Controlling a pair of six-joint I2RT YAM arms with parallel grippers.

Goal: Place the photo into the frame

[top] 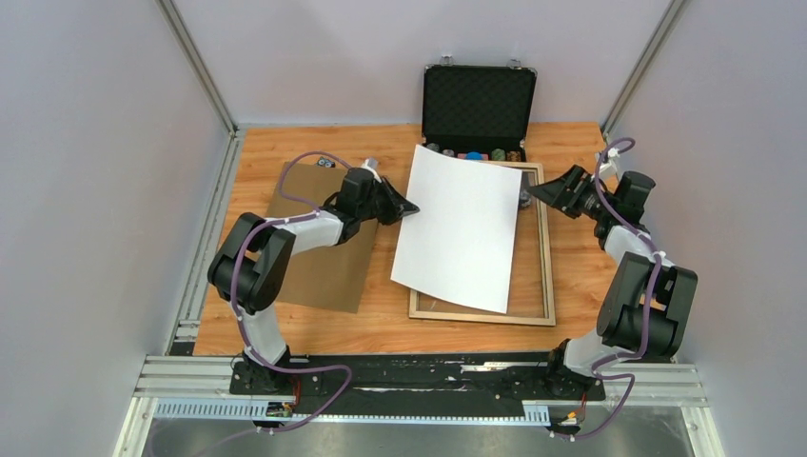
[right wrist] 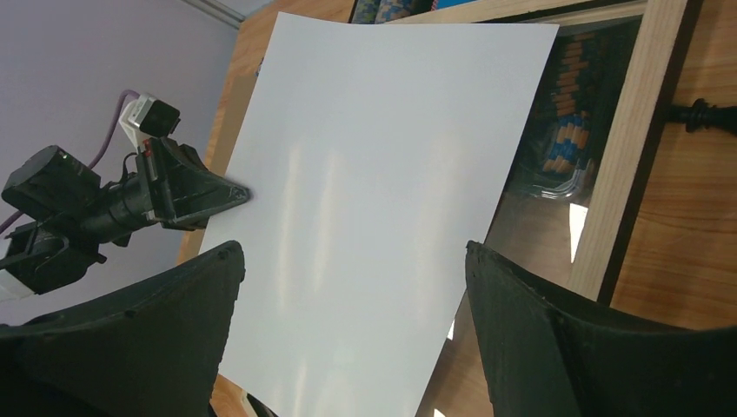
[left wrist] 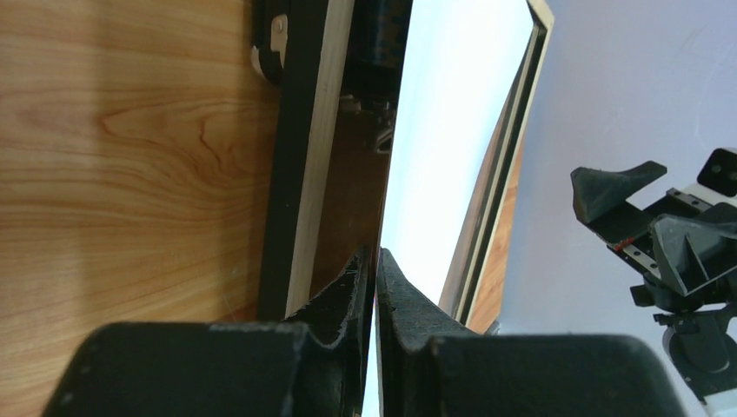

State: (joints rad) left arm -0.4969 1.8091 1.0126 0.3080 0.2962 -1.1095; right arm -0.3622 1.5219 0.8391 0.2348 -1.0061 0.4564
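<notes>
Photo [top: 462,228] lies white back up, skewed across the frame [top: 548,257]. Its left edge is lifted and overhangs the frame's left rail; its near right corner sits low inside the frame.

Left pincer [top: 411,208] is clenched on the photo's left edge. The wrist view shows the fingertips [left wrist: 355,278] almost together with the thin sheet running into the slit between them.

Right pincer [top: 535,193] is released, jaws spread wide. It hovers just beside the frame's far right corner, facing the photo's right edge and apart from it.

Frame lies flat on the worktop [top: 385,322], light wood side up. A brown backing panel [top: 324,257] lies left of it, under the left arm. An open black case [top: 479,100] stands just behind the frame.
</notes>
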